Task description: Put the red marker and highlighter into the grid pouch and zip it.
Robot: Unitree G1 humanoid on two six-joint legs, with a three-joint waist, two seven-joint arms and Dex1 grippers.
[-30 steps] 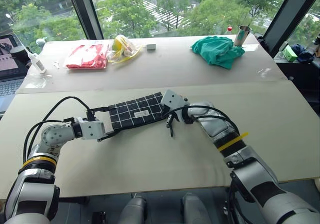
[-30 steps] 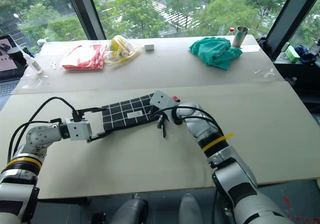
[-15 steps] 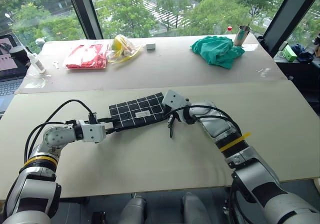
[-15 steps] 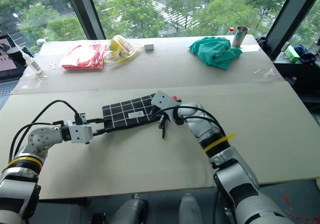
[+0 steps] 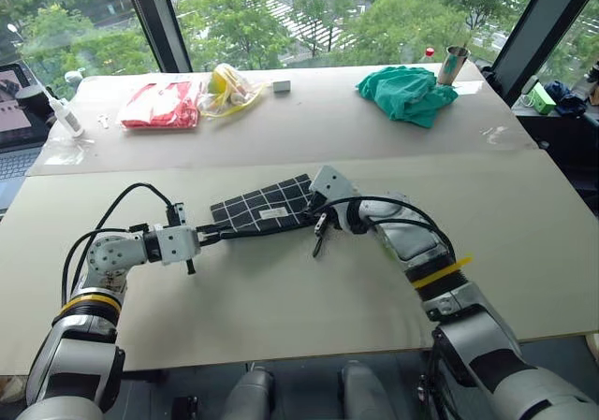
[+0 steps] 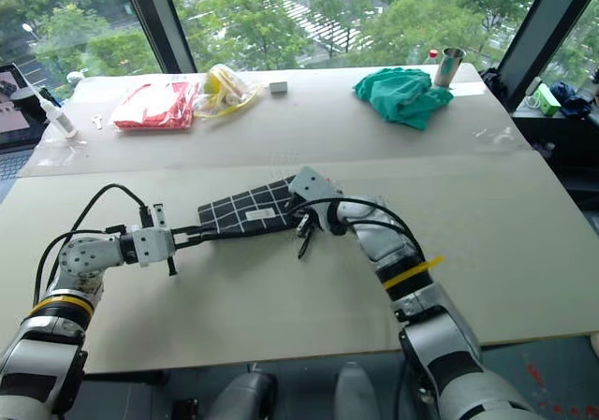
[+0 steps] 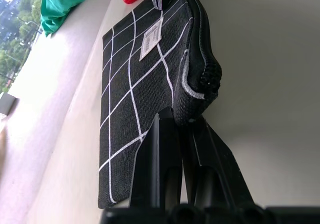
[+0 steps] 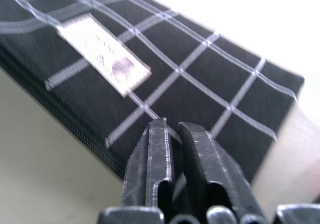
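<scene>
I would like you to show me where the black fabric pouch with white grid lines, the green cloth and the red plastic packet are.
black fabric pouch with white grid lines (image 5: 257, 209): left eye view, on its gridded face.
green cloth (image 5: 408, 94): left eye view, middle of the crumpled heap.
red plastic packet (image 5: 159, 106): left eye view, centre of the packet.

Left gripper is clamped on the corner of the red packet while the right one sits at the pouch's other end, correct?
Not the red packet. The left wrist view shows the left gripper shut on the corner of the grid pouch. The right gripper is at the pouch's other end.
</scene>
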